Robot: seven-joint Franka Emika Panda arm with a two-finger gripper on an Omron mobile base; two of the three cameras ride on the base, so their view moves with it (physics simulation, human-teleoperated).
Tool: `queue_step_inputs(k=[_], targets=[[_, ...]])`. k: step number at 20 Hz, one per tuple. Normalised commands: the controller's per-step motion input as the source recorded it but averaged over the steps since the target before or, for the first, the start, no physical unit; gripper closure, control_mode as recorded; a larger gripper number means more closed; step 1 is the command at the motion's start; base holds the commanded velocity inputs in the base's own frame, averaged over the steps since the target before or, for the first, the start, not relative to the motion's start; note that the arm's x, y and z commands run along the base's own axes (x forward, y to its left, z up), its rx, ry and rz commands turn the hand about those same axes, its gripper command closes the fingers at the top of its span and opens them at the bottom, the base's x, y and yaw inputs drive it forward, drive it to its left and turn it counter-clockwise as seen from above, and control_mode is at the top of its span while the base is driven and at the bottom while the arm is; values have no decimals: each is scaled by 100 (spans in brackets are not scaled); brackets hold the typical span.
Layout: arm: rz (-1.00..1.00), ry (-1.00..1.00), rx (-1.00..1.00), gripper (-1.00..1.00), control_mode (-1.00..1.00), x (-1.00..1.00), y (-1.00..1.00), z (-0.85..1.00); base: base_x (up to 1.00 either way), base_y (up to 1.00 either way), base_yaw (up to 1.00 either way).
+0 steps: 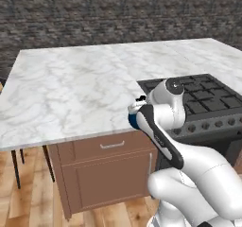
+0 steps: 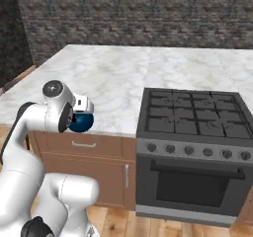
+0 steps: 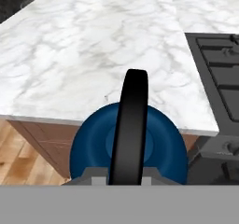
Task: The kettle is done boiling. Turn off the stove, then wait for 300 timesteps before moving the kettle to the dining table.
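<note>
Kettle (image 3: 128,146) in closed claw (image 3: 127,178); handle (image 3: 131,125) clamped

One kettle (image 3: 128,146), one stove (image 2: 192,113), six knobs (image 2: 198,151)

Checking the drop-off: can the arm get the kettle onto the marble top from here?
Probably yes. The jaws are shut on the kettle's black handle, holding it just off the near edge of the marble top, and nothing stands on the slab between them.
</note>
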Motion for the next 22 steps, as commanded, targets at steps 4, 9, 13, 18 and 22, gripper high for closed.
queue_step_inputs(k=[4, 9, 13, 18, 22], targets=[[0, 0, 0, 100, 100, 0, 0, 0, -3, 100, -9], [0, 0, 0, 100, 100, 0, 0, 0, 0, 100, -11], [0, 0, 0, 100, 100, 0, 0, 0, 0, 100, -13], [0, 0, 0, 100, 100, 0, 0, 0, 2, 100, -17], [0, 0, 0, 100, 100, 0, 0, 0, 6, 100, -17]])
